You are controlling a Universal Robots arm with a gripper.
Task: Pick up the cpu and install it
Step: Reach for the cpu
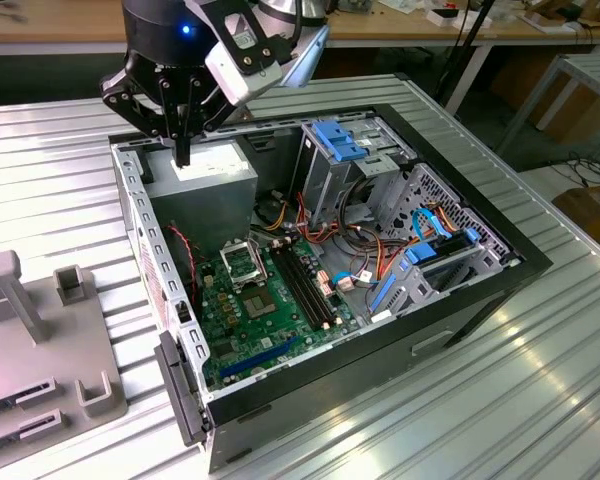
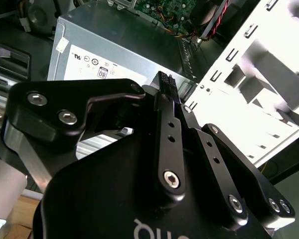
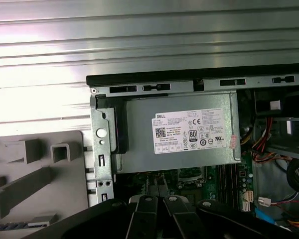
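Note:
My gripper (image 1: 183, 152) hangs over the grey power-supply box (image 1: 208, 192) at the back corner of the open computer case (image 1: 480, 290). Its two black fingers (image 2: 165, 94) point down, pressed together and shut, and I see nothing between them. In the first wrist view the fingertips (image 3: 150, 188) lie over the edge of the motherboard, just beside the power-supply box (image 3: 184, 134). The square black socket (image 1: 242, 264) with its metal frame sits on the green motherboard (image 1: 250, 335), below and in front of the gripper. The cpu is out of view.
A grey fixture block (image 1: 40, 340) with posts and slots stands on the ribbed metal table at the exterior view's left. Inside the case are long black memory slots (image 1: 307, 287), blue drive brackets (image 1: 337, 140) and bundles of coloured cables (image 1: 380, 250). The case's metal wall (image 1: 145, 250) rises beside the gripper.

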